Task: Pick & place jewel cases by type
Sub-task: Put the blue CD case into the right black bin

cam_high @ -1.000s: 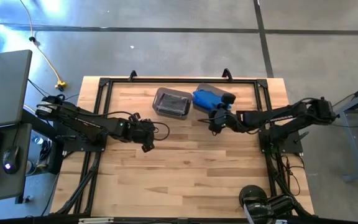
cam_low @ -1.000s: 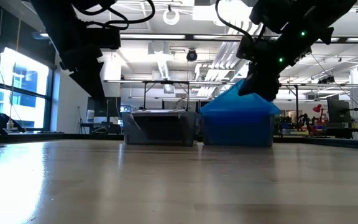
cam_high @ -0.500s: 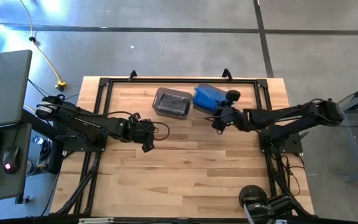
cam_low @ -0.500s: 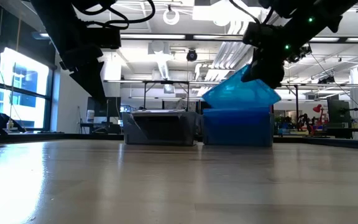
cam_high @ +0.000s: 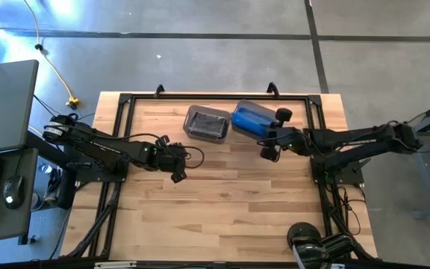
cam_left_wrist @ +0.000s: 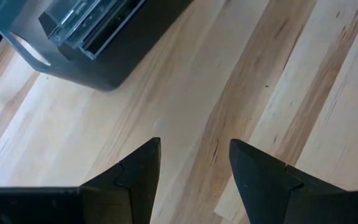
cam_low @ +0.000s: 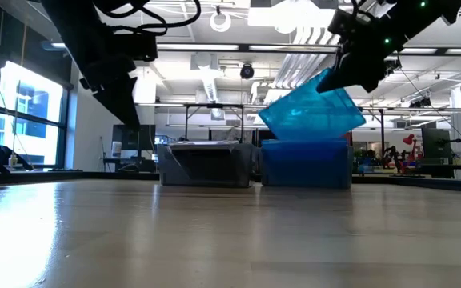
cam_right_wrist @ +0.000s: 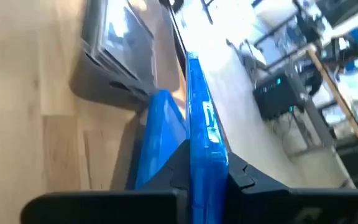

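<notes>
You can't count the cases in the grey bin (cam_high: pixel 206 123). The left wrist view cuts that bin off, and the right wrist view's background is blurred.

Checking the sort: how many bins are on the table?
2: a grey bin at the table's far edge and a blue-filled bin touching its right side, under the shut right gripper's blue case.

Wooden table (cam_high: pixel 222 187) bearing two bins (cam_high: pixel 206 123)
</notes>
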`<state>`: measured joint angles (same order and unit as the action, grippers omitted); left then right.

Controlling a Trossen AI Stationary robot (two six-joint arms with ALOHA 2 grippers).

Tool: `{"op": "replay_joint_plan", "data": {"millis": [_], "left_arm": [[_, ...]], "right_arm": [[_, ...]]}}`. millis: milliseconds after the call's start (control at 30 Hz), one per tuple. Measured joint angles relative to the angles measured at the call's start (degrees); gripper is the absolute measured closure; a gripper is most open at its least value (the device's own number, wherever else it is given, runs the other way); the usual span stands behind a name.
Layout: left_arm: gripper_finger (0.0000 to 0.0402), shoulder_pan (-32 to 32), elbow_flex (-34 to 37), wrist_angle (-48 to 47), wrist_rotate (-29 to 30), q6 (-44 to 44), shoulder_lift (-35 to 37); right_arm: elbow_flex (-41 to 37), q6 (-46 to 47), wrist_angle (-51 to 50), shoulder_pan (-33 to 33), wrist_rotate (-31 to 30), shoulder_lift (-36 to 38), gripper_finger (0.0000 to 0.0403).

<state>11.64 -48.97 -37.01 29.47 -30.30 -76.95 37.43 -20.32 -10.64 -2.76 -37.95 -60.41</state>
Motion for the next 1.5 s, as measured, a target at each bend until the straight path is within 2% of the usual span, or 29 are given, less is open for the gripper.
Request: {"op": "replay_joint_plan", "data": {"millis": [167,333,500,700,833,1000,1133,1333,1500], "left_arm": [[0.0214,0.0,0.0,0.2,0.3,0.0,0.0],[0.0214,0.0,0.0,0.2,0.3,0.0,0.0],[0.0214,0.0,0.0,0.2,0.5,0.0,0.0],[0.0214,0.0,0.0,0.1,0.5,0.7,0.0],[0.0214,0.0,0.0,0.1,0.6,1.4,0.0],[0.0214,0.0,0.0,0.3,0.6,1.4,0.0],[0.0214,0.0,0.0,1.0,0.6,1.4,0.0],[0.0214,0.0,0.0,1.0,0.9,1.5,0.0],[0.0214,0.0,0.0,1.1,1.0,1.4,0.0]], "right_arm": [[0.0,-5.2,-0.8,-0.7,0.6,0.1,0.0374],[0.0,-5.7,1.2,-3.0,6.6,0.1,0.0346],[-0.5,-5.5,6.4,-5.2,12.9,0.1,0.0373],[-8.7,-6.1,17.7,-7.8,15.3,0.1,0.0379],[-14.9,-10.0,28.5,-8.2,17.7,0.0,0.0332],[-20.9,-15.7,41.5,-8.9,16.9,0.1,0.029],[-23.3,-15.6,42.2,-10.1,16.3,0.1,0.0284],[-24.0,-15.6,42.3,-10.3,11.9,0.1,0.0282],[-24.0,-15.5,42.1,-10.2,11.9,0.1,0.0282]]}}
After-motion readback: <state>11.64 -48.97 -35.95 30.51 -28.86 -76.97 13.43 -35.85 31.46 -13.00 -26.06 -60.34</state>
